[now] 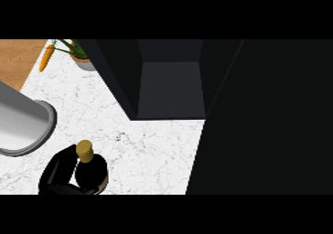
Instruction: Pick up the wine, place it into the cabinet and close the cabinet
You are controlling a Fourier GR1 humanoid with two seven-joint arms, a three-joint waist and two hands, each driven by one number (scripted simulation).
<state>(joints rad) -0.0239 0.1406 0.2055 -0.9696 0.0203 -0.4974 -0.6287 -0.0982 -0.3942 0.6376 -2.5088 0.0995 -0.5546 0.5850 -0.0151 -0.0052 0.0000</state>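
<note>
Pick-up step, by my read: black left hand [54, 172], below the grey container [17, 121], is curling its fingers round the dark glass wine bottle [91, 171]. The bottle is sitting low-left over the white marble counter [149, 146], gold cap [84, 150] pointing up; can't tell if lifted. Next move is calling for a carry right and forward into the open dark cabinet [170, 87], clearing its black door [277, 119].

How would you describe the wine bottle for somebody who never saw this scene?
On the white marble counter, look below-left of the open dark cabinet. The wine bottle is there, gripped by the left hand; it alone has a gold cap.
</note>
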